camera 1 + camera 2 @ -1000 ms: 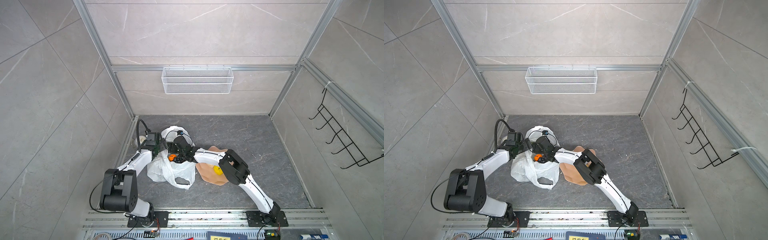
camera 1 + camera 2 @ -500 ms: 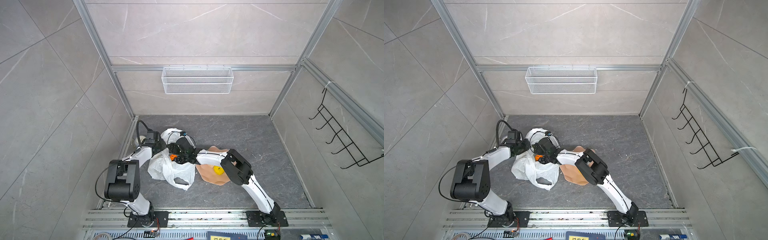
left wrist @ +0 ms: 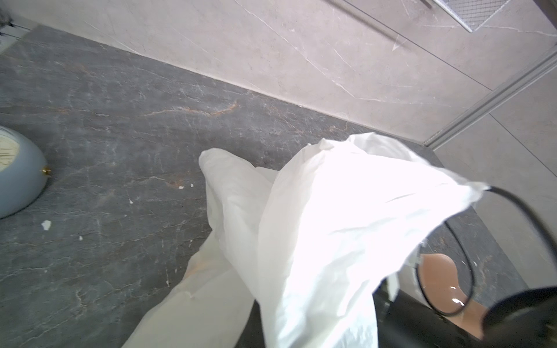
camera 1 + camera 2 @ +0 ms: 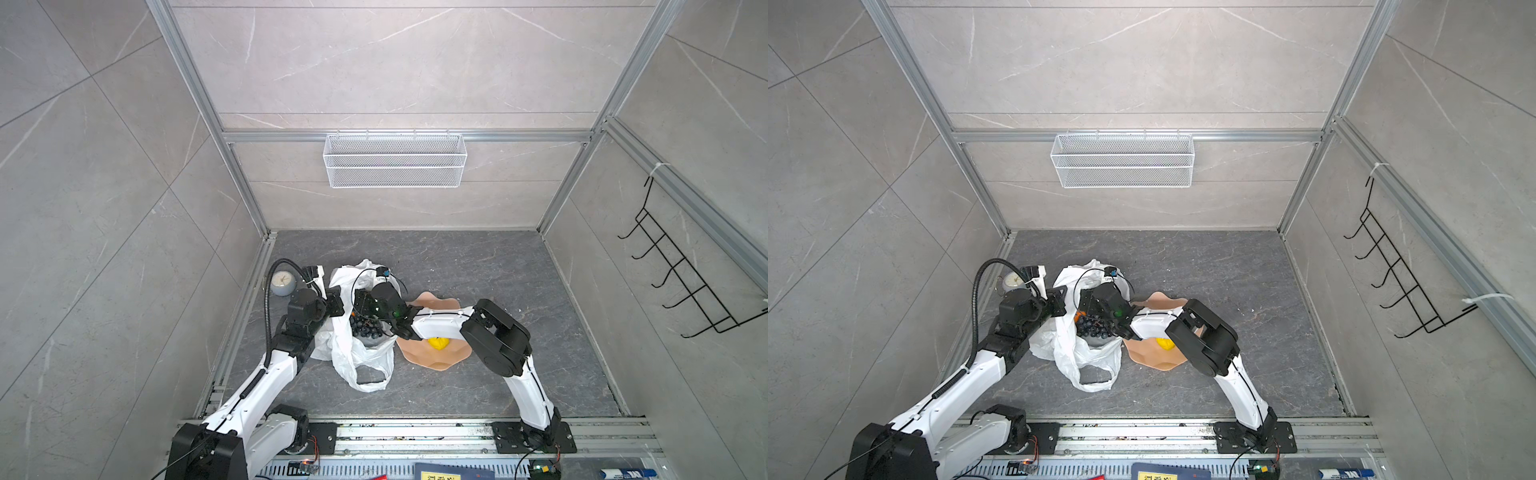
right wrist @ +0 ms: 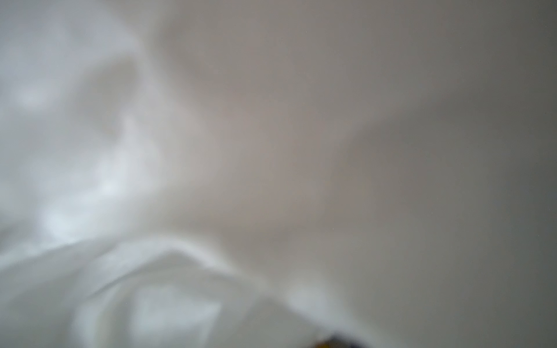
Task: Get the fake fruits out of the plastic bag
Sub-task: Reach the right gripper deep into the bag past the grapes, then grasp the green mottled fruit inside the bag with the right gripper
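The white plastic bag (image 4: pixel 361 365) lies crumpled on the dark floor, in both top views. My left gripper (image 4: pixel 338 305) is shut on the bag's left rim and holds the mouth apart. In the left wrist view the bag (image 3: pixel 331 226) stretches away from the jaws, which it covers. My right gripper (image 4: pixel 360 306) reaches into the mouth from the right and looks open, just above a dark grape bunch (image 4: pixel 368 328). An orange fruit (image 4: pixel 1079 318) peeks out beside it. A yellow fruit (image 4: pixel 438 343) rests on the pink plate (image 4: pixel 436 361). The right wrist view shows only blurred bag plastic (image 5: pixel 90 286).
A grey-blue clock (image 4: pixel 283 283) stands by the left wall, just behind my left arm. A white wire basket (image 4: pixel 395 160) hangs on the back wall. A black hook rack (image 4: pixel 681 278) hangs on the right wall.
My left gripper has shut on the bag's rim and the left arm has shifted. The bag's mouth now gapes wider and the grapes show. The right gripper stays inside the bag.
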You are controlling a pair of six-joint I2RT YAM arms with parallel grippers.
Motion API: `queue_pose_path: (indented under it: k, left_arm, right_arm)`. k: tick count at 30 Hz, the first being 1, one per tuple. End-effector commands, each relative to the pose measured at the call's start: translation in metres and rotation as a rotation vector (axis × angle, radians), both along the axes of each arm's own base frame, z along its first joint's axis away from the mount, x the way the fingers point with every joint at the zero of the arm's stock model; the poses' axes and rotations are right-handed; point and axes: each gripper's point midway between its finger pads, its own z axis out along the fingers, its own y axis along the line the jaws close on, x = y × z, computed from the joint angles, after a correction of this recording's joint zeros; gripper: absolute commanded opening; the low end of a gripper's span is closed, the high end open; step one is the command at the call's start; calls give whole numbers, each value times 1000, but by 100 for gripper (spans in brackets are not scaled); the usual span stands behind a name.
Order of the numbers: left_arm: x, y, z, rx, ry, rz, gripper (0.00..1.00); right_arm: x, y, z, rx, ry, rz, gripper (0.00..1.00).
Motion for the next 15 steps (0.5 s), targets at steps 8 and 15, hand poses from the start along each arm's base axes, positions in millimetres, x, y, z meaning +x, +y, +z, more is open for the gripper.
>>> queue_pose_path:
  k: [8,15]
  left_arm:
    - [16,18,-15,82,38,91,0]
    - [14,23,-19,97,46,109,0]
  right_arm:
    - [2,-1,0,-57,26,-45,85]
    - [9,-5,-13,-165,61,-82,86]
